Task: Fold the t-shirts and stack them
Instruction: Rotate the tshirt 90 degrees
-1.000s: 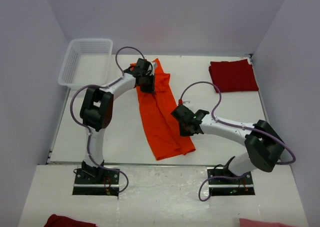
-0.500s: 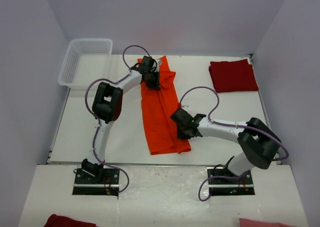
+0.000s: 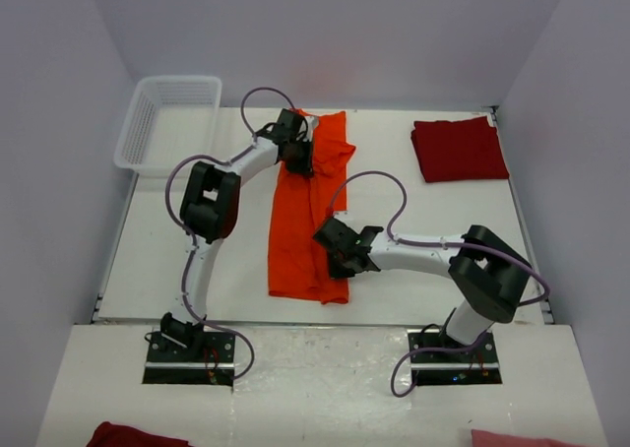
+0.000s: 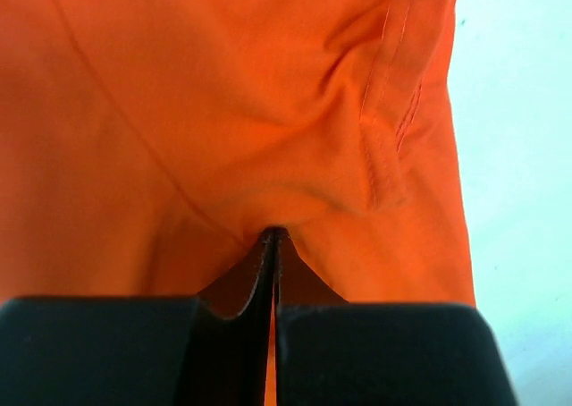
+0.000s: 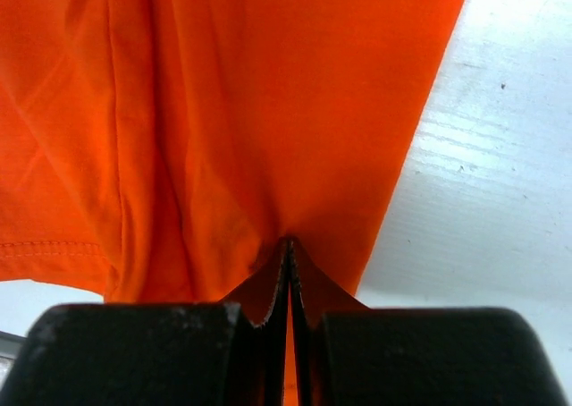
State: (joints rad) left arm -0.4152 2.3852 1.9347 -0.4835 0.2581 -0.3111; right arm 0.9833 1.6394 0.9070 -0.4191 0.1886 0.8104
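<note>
A shirt (image 3: 295, 240) lies stretched from near to far in the middle of the worktop (image 3: 197, 260). The left pincer (image 3: 298, 159) sits at its far end and the right pincer (image 3: 332, 256) at its near right edge, each clamped on the cloth. A basket (image 3: 167, 122) stands at the far left corner. A second shirt (image 3: 460, 150) lies at the far right, well apart.

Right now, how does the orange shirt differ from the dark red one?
The orange t-shirt lies as a long strip mid-table; the dark red t-shirt is a compact folded rectangle at the far right. The orange t-shirt is pinched by the left tool and the right tool; nothing touches the dark red t-shirt. The orange t-shirt is rumpled at its far end; the dark red t-shirt lies flat. Both are on the white table.
</note>
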